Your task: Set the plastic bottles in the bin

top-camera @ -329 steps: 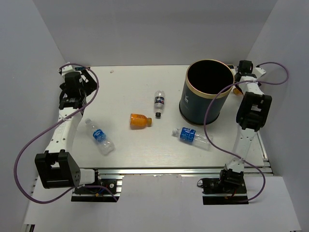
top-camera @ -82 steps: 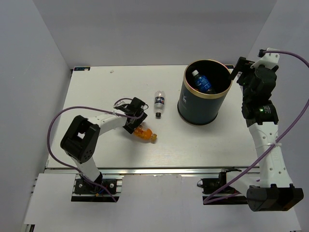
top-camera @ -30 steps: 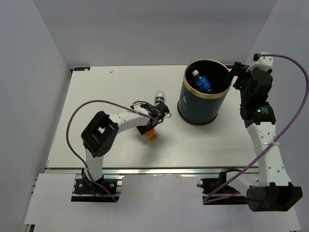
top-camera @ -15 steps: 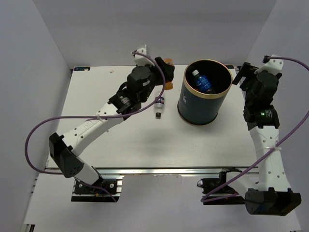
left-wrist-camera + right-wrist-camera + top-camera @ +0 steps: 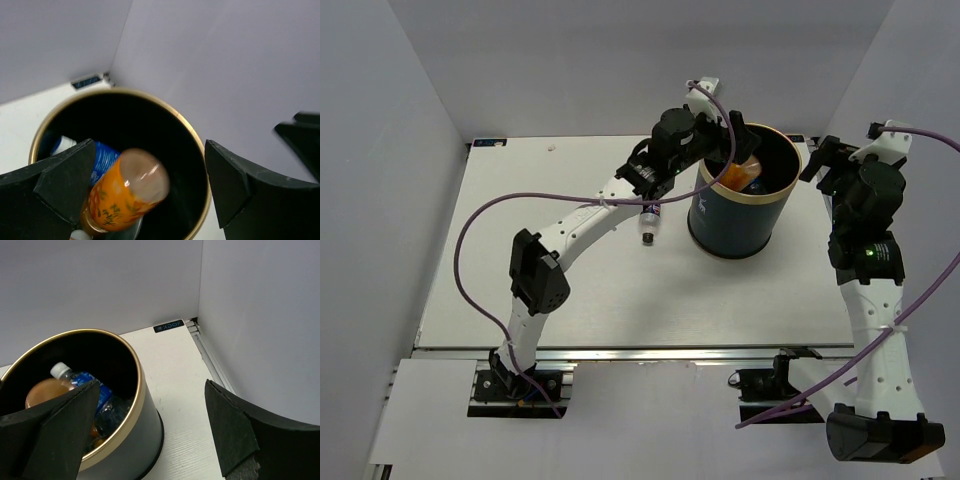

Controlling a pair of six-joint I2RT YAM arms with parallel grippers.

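The orange bottle (image 5: pixel 127 192) sits directly below the left gripper (image 5: pixel 149 145), inside the mouth of the bin (image 5: pixel 200 145); the gripper's two black fingers (image 5: pixel 60 185) stand wide apart on either side of it and do not clamp it; from above, the left gripper (image 5: pixel 735 138) hangs over the bin's left rim with the orange bottle (image 5: pixel 738 170) just under it.

The bottle is stubby and orange with a speckled label; its pale rounded end faces the wrist camera, and it looks slightly blurred.

The bin (image 5: pixel 720 225) is a large dark navy cylinder with a gold rim and black inside, standing at the far right of the table (image 5: pixel 520 250); in it, beside the orange bottle, lies a blue-label bottle (image 5: pixel 95 385) with a white cap; more clear plastic shows under it, but whether that is a second bottle I cannot tell.

A small bottle (image 5: pixel 648 220) with a dark label and black cap lies on the table just left of the bin, partly under the left arm.

The right gripper (image 5: pixel 820 158) hovers just beside the bin's right rim, jaws spread wide and empty.
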